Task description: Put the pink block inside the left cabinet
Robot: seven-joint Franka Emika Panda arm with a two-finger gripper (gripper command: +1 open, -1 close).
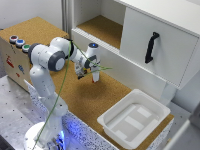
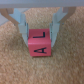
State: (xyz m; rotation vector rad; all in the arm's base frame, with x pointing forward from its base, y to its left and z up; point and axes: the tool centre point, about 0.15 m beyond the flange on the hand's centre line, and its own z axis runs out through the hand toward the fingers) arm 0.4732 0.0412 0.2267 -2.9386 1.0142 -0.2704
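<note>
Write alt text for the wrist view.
A pink block with black letters A and L sits on a brown cork surface between the gripper fingers, which flank its sides; whether they touch it is unclear.

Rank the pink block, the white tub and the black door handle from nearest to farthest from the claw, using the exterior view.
1. Pink block: between the fingers of the claw, per the wrist view.
2. White tub: on the cork counter, lower right.
3. Black door handle: on the cabinet door, toward the exterior view's right.

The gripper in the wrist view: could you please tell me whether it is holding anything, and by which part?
The gripper is shut on the pink block, with one finger against each of two opposite sides of the block.
</note>
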